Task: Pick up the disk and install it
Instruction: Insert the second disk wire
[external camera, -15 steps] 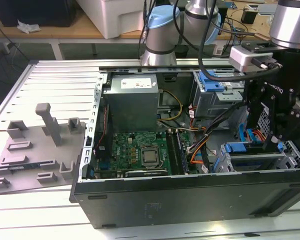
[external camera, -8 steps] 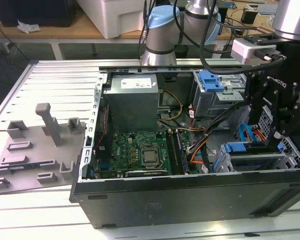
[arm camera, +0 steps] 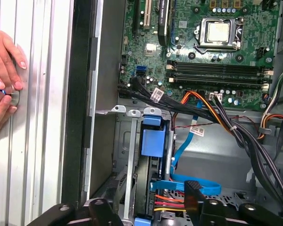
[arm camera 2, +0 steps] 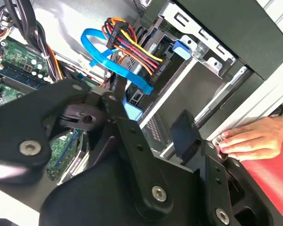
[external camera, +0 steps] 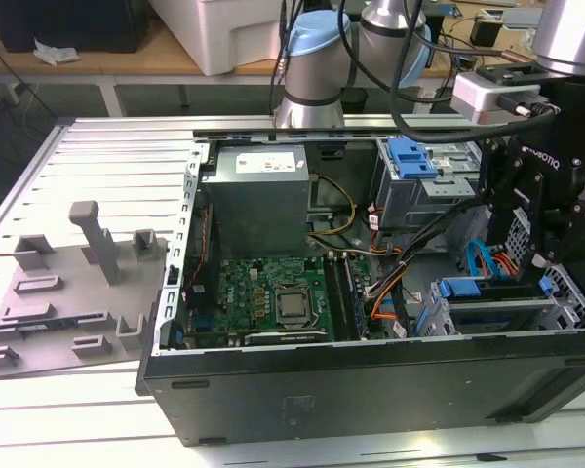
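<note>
slatted table [external camera: 107, 156]: computer case [external camera: 370, 390], grey fixture [external camera: 68, 292]

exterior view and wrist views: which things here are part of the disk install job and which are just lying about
Job: the disk, on edge in the drive cage; the gripper above it.
Lying about: grey fixture plate; power-supply box; motherboard; a person's hand.

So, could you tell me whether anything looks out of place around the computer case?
Yes: a person's hand rests on the ribbed table right beside the open computer case, close to the gripper working at the drive bay.
</note>
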